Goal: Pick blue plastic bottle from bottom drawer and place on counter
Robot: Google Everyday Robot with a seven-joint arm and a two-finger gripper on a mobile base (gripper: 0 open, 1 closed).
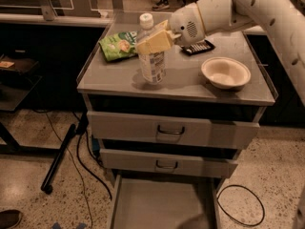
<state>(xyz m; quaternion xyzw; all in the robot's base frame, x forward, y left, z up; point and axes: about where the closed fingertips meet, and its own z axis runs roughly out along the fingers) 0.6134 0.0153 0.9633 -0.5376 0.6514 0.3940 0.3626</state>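
I am watching the gripper (145,44) in the upper middle of the frame, with its pale yellow fingers (158,39) closing around the shoulder of the blue plastic bottle (153,66), just under the white cap (146,19). The bottle is standing upright on the desk (109,78), left of centre. From this angle I cannot be sure its base is sitting fully flat.

That is what I am worrying about. The bottle is tall, narrow and light, and the hold is sitting high. If the fingers are opening unevenly or dragging sideways as they leave, I am expecting it to tip. The brushed metal top is looking smooth and hard, so a toppled round bottle would be rolling toward the low rim at the front edge.

The clear plastic is looking thin and glossy, with a pale label wrapping the body. A shallow off-white bowl (225,73) is sitting to the right, well apart. A crinkly green snack bag (119,46) is lying behind on the left. The bottom drawer (162,204) is hanging open at the lower centre, flat-floored and grey.
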